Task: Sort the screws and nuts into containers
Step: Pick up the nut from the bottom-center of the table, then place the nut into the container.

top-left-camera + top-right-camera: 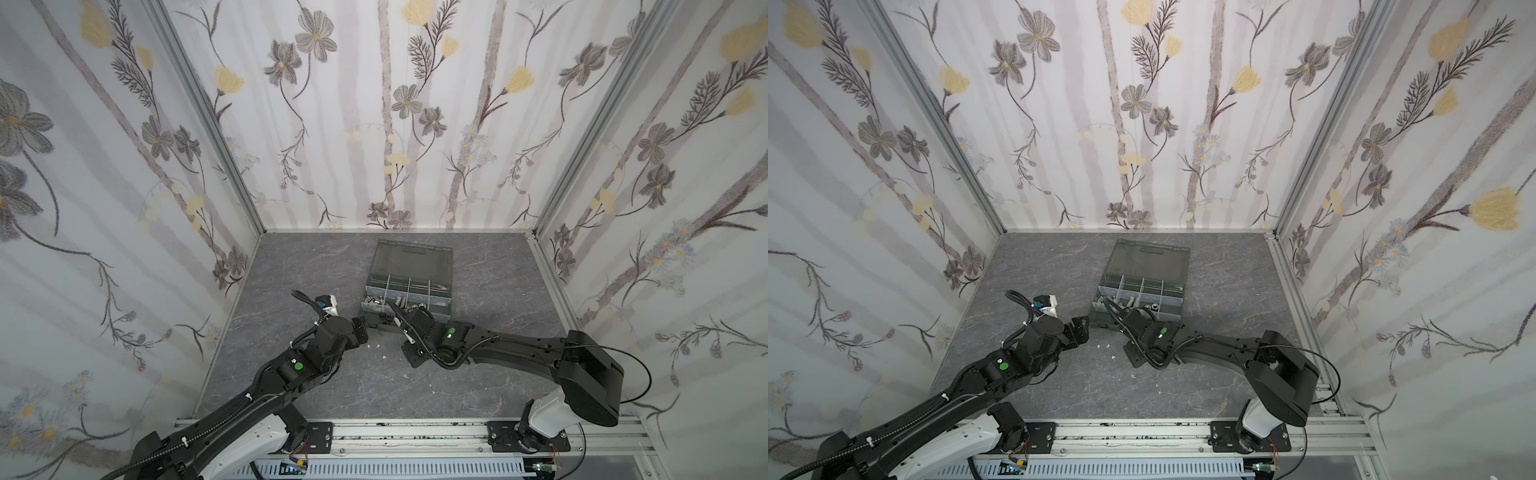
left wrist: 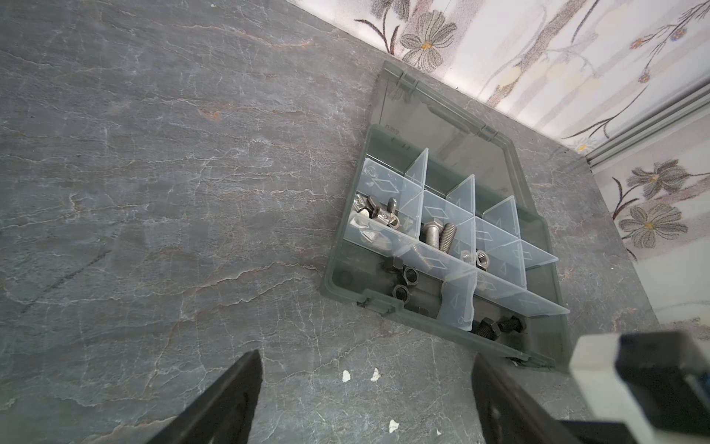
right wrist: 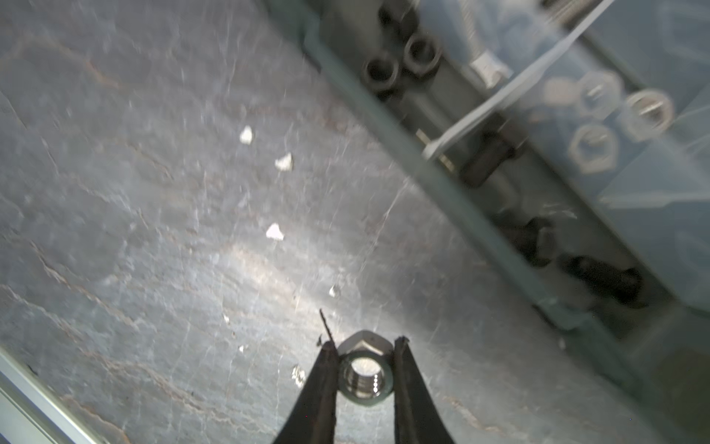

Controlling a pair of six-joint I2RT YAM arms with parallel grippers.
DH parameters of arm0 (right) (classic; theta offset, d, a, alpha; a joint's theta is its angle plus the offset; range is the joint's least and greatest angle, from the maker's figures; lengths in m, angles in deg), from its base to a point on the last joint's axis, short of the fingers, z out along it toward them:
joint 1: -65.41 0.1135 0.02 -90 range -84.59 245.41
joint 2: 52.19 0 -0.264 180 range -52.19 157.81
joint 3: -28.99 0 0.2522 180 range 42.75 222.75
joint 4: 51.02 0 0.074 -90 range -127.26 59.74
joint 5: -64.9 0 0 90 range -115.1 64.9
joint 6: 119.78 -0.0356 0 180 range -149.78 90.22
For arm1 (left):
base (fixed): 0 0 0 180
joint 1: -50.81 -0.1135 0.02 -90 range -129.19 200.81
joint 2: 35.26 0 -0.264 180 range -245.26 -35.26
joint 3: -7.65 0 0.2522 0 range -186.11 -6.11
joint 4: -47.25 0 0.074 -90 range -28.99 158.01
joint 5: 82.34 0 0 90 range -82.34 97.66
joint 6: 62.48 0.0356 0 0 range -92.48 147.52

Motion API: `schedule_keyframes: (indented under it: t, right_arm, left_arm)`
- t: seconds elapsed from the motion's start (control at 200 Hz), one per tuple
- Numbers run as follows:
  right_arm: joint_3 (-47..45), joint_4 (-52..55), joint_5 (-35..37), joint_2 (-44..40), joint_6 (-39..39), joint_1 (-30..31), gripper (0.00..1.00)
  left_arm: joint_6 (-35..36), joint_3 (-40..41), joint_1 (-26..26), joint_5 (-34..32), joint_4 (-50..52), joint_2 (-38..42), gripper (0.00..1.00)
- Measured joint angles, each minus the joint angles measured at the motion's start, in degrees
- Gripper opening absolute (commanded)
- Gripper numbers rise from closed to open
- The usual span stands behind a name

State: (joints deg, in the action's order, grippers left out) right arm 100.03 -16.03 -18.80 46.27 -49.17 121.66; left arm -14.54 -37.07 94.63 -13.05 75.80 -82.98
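My right gripper [image 3: 363, 346] is shut on a shiny silver nut [image 3: 365, 374], held off the grey floor just in front of the organiser case [image 3: 434, 180]. The case [image 1: 450, 291] lies open in both top views, lid back. Its containers hold silver screws [image 2: 440, 236], silver nuts [image 2: 478, 259], black nuts [image 2: 403, 282] and black screws [image 2: 495, 326]. The left gripper [image 2: 367, 355] is open and empty, low over the floor to the left of the case's near corner [image 1: 361, 328].
Tiny white flecks [image 2: 345, 374] dot the floor between the two arms. Another compartment holds a heap of silver pieces [image 2: 374, 213]. Flowered walls enclose the floor on three sides; an aluminium rail [image 1: 415, 436] runs along the front.
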Motion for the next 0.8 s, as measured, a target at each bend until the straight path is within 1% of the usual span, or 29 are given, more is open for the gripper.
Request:
schedule_keyframes:
  t: [0.17, 0.37, 0.57, 0.8]
  right_arm:
    - [7.6, -0.3, 0.5, 0.5, 3.5, -7.5, 0.19]
    - [13.4, -0.7, 1.3, 5.6, 6.2, -14.3, 0.18]
    - [13.9, -0.7, 1.1, 8.3, 7.1, -16.2, 0.19]
    - [13.6, -1.2, 1.0, 9.2, 7.5, -16.9, 0.25]
  left_arm:
    - [0.0, 0.0, 0.0, 0.0, 0.0, 0.1, 0.88]
    - [0.0, 0.0, 0.0, 0.0, 0.0, 0.2, 0.89]
    - [0.0, 0.1, -0.1, 0.0, 0.0, 0.2, 0.89]
    - [0.0, 0.1, -0.1, 0.2, 0.0, -0.2, 0.89]
